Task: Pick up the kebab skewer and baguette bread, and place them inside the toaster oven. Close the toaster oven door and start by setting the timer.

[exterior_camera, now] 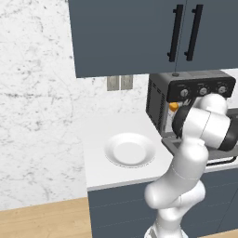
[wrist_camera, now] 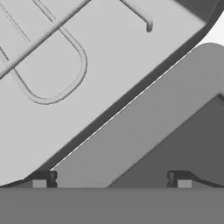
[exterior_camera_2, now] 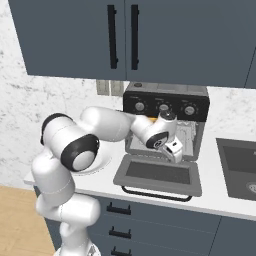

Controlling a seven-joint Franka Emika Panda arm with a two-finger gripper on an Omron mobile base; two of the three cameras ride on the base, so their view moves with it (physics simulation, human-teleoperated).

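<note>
Fingers spread wide and empty, the gripper (exterior_camera_2: pixel 175 155) hangs above the toaster oven door (exterior_camera_2: pixel 159 174); dropping lower risks striking the glass.

We see the toaster oven (exterior_camera_2: pixel 165 102) at the upper centre of the right base view as matt dark grey metal with a black panel and three shiny silver knobs; its dropped door (exterior_camera_2: pixel 159 174) has a smooth, darker glass-like window and a thin black bar handle; the wire rack (wrist_camera: pixel 52 65) looks like pale smooth metal. The counter (exterior_camera: pixel 100 169) is smooth matt white; the plate (exterior_camera: pixel 130 150) is glossy white; the wall (exterior_camera: pixel 37 93) is veined marble; the floor (exterior_camera: pixel 42 222) at lower left is wood.
</note>
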